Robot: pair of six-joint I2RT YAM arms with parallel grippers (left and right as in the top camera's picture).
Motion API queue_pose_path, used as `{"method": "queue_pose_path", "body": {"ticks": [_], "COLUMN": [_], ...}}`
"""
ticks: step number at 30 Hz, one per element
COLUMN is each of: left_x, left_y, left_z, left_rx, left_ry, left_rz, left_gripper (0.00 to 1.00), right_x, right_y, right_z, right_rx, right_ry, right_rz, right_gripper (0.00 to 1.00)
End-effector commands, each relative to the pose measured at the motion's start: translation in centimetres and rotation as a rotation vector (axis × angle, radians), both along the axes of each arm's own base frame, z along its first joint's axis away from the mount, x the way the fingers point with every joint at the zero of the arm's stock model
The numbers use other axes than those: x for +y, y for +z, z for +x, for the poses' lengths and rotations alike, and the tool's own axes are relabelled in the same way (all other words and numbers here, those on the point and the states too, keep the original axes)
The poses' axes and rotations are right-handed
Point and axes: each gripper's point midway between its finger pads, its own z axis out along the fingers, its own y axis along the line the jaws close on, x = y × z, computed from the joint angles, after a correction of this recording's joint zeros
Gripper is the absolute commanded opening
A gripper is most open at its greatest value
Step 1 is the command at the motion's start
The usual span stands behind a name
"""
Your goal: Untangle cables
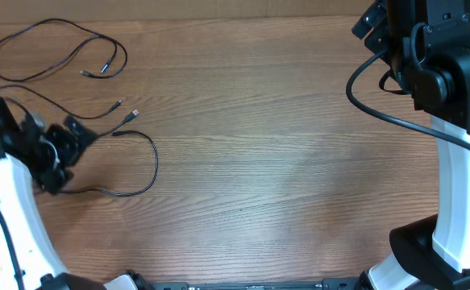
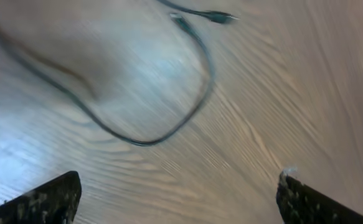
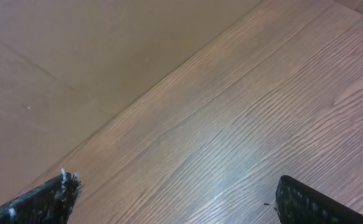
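The left gripper hangs over the left side of the table. Its jaws are spread wide and nothing lies between them; in the left wrist view, only bare wood shows between the two fingertips. Just to the right of it lies the looped cable. This cord leaves the gripper's near side, runs rightward, bends round and comes back left to a plug end close by the gripper. The loop's long axis therefore runs left to right, with its closed bend pointing right, away from the pincer. In the left wrist view the same cable shows blurred, curving ahead of the open fingers and not touching them. A second plug end lies just beyond the first, and its cord runs back under the gripper, so I cannot tell whether the two cross there. Farther off, the middle cable stretches left to right, and the coiled cable sits apart in the far left corner.

The right gripper is also released and holds nothing. It looks down on bare wood at the far right, well apart from every cord. The left arm is plainly the nearer one. I judge that a short reach rightward to the loop's near strand is the likeliest start.
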Motion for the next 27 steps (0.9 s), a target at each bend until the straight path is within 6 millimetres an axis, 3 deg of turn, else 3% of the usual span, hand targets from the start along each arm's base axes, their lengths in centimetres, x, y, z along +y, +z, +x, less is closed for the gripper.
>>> {"method": "queue_pose_path", "body": {"ticks": [1, 7, 11, 16, 18, 23, 24, 27], "left_x": [0.2, -0.3, 0.4, 1.5, 1.6, 1.5, 1.5, 1.5], "left_y": [-6.4, -13.2, -15.6, -17.9, -18.3, -19.0, -18.9, -18.3], "left_z": [-2.9, -3.4, -3.7, -4.4, -4.3, -4.4, -4.4, -4.0], "left_rx": [0.19, 0.207, 0.213, 0.255, 0.259, 0.279, 0.278, 0.273], "left_ry": [0.184, 0.278, 0.315, 0.322, 0.312, 0.309, 0.31, 0.308], "left_rz": [0.012, -0.016, 0.023, 0.108, 0.112, 0.107, 0.108, 0.098], "left_gripper": [0.99, 1.0, 0.81, 0.76, 0.67, 0.09, 0.04, 0.04], "right_x": [-0.3, -0.3, -0.3, -0.3, -0.3, -0.3, -0.3, -0.3], "right_y": [0.0, 0.0, 0.0, 0.0, 0.0, 0.0, 0.0, 0.0], "right_z": [0.0, 0.0, 0.0, 0.0, 0.0, 0.0, 0.0, 0.0], "right_rx": [0.001, 0.001, 0.001, 0.001, 0.001, 0.001, 0.001, 0.001], "right_ry": [-0.004, -0.004, -0.004, -0.004, -0.004, -0.004, -0.004, -0.004], "right_rz": [-0.016, -0.016, -0.016, -0.016, -0.016, -0.016, -0.016, -0.016], "right_gripper": [1.0, 1.0, 1.0, 1.0, 1.0, 1.0, 1.0, 1.0]}}
